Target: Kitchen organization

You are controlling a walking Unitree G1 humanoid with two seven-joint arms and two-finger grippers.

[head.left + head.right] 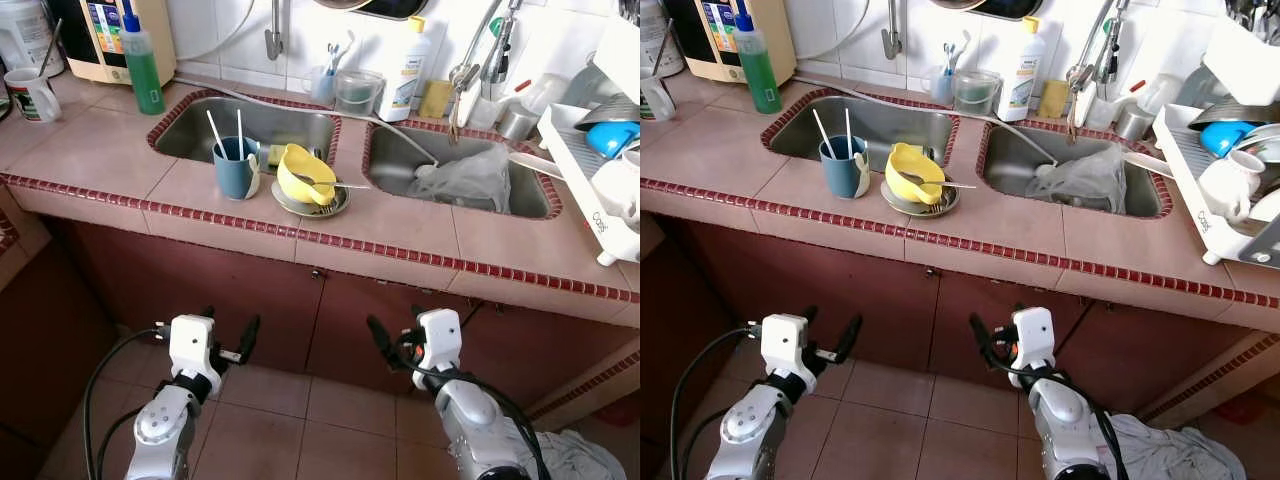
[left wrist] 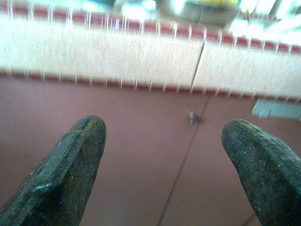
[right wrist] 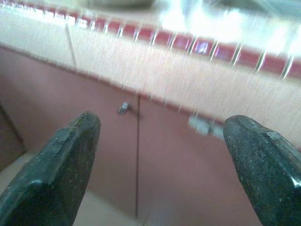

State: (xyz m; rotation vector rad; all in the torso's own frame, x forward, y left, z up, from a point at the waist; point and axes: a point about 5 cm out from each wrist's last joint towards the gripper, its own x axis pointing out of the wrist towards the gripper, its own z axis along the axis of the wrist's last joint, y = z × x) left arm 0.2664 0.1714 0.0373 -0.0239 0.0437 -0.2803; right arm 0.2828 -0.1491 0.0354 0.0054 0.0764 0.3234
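Both spread, empty, the left gripper point(image 1: 232, 338) and right gripper point(image 1: 392, 342) hang below the bench point(image 1: 90, 150); the yellow bowl point(image 1: 303, 174) sits up ahead, between them.

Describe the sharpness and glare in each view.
Left eye view: evenly lit and sharp, the blue cup and yellow bowl crisp. Right eye view: the same. Left wrist view: counter edge soft, overexposed above; left tool open, its fingers dark. Right wrist view: blurred, glare on the counter; right tool open.
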